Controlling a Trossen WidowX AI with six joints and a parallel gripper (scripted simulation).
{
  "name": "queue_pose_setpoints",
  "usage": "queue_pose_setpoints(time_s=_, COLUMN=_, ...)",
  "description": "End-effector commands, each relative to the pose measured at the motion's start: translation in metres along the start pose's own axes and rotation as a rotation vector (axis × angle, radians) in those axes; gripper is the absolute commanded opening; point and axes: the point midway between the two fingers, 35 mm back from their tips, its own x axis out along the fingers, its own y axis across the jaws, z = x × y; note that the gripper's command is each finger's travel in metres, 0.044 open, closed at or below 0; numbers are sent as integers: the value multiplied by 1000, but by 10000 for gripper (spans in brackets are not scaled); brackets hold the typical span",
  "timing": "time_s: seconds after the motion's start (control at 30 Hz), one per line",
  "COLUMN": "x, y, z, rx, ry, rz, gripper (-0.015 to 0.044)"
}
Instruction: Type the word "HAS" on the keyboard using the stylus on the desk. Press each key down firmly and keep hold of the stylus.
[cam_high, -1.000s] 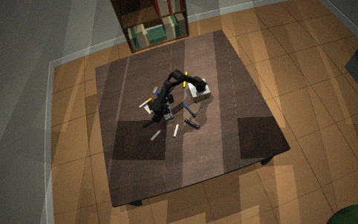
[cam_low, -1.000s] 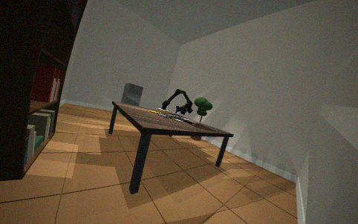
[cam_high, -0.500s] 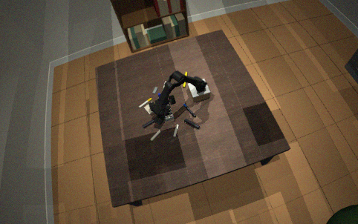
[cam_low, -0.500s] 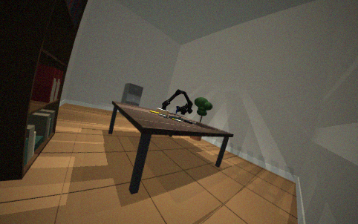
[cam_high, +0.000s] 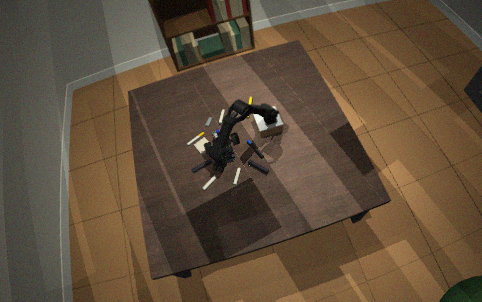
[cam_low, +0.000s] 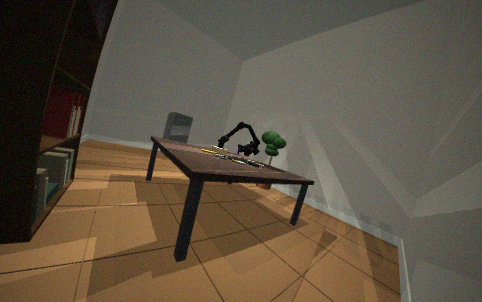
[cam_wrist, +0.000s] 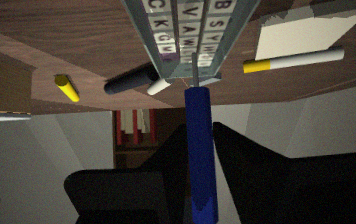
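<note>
We see the blue stylus (cam_wrist: 201, 150) clamped in the hand (cam_wrist: 200, 165), its dark fingers pressed on either side of the barrel; the thin grey tip points at the near edge of the keyboard (cam_wrist: 192, 30), whose lettered keys show just beyond it; whether the tip touches a key we cannot tell. Beside the keyboard, a dark cylinder (cam_wrist: 131, 80) and a short white one (cam_wrist: 159, 86) lie at its corner; a yellow-ended white pen (cam_wrist: 294, 59) lies on the other side of the keyboard, next to a pale sheet (cam_wrist: 305, 35); a yellow piece (cam_wrist: 66, 87) lies farther from the keyboard, past the dark cylinder. From above, the arm (cam_high: 235, 120) bends over the keyboard (cam_high: 270, 125) near the middle of the brown worktop (cam_high: 310, 170), with more pens scattered around the hand; a bookshelf (cam_high: 159, 20) stands beyond the worktop's far edge.
</note>
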Motion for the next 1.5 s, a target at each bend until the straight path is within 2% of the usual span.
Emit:
queue_pose_setpoints(time_s=0.0, x=1, y=1, z=2, rx=5, ry=-2, rz=2, gripper=0)
queue_pose_setpoints(time_s=0.33, x=1, y=1, z=2, rx=5, ry=-2, rz=2, gripper=0)
queue_pose_setpoints(time_s=0.43, x=1, y=2, z=3, rx=5, ry=-2, rz=2, gripper=79)
queue_pose_setpoints(time_s=0.47, x=1, y=2, z=3, rx=5, ry=-2, rz=2, gripper=81)
queue_pose_setpoints(time_s=1.47, x=7, y=2, z=13, rx=5, ry=-2, rz=2, gripper=81)
